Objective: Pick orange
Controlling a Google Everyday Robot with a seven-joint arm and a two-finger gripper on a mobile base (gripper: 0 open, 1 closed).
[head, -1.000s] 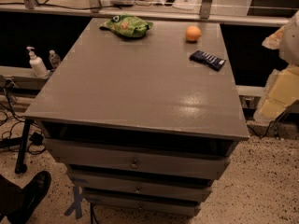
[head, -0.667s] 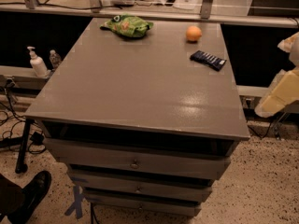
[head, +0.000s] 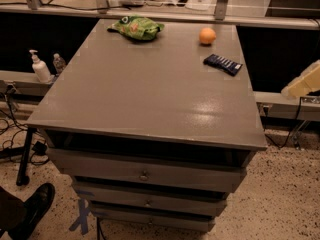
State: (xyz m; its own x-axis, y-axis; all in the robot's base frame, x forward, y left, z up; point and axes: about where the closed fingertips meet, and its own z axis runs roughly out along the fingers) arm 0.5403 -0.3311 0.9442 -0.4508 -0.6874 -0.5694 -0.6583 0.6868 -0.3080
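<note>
The orange (head: 207,35) is a small round fruit resting on the grey cabinet top (head: 150,94), near its far right corner. My gripper is partly in view. Only a cream-coloured piece of it shows at the right edge, beyond the cabinet's right side and well short of the orange. Nothing touches the orange.
A flat dark blue packet (head: 223,64) lies just in front and to the right of the orange. A green snack bag (head: 136,27) lies at the far middle-left. A railing (head: 160,14) runs behind the cabinet. A pump bottle (head: 39,68) stands on the left ledge. A shoe (head: 35,206) shows bottom left.
The cream gripper part at the right edge has drawn back to the right, and less of it shows. The objects on the cabinet have not moved.
</note>
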